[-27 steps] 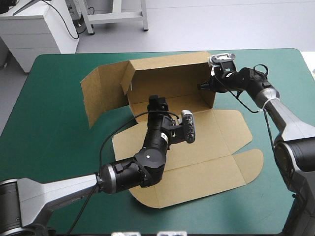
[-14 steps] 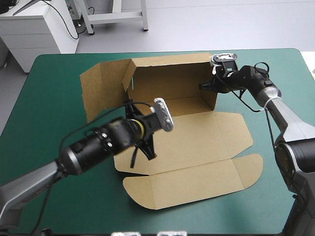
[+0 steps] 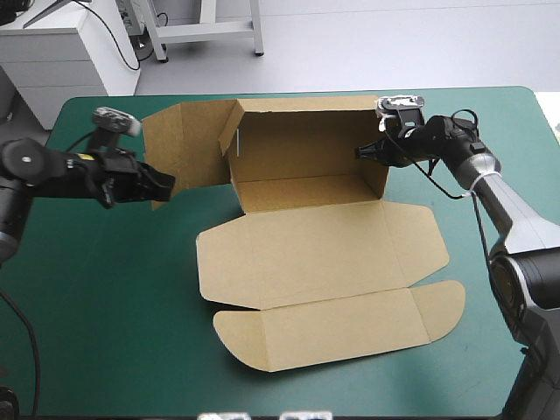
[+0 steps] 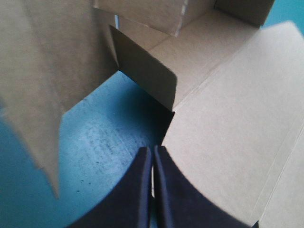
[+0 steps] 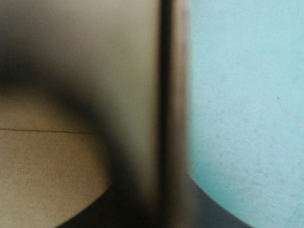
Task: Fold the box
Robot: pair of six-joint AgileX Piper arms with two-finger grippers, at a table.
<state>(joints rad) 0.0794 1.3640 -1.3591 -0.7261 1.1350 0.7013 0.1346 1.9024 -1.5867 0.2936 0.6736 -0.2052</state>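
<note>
1 brown board box [image 3: 315, 254], walls raised

- The left arm [image 3: 61, 166] is raised and tilted, its wrist pointing toward the other arm.
- The left gripper [image 4: 152, 150] has its black fingers [image 4: 135, 194] pressed together in one pointed arch.
- The right arm [image 3: 503, 210] is bent at the elbow, with the forearm reaching inward.
- The right gripper [image 3: 360, 153] is all but closed, with a wall of the box [image 3: 302, 140] between its fingers.
</note>
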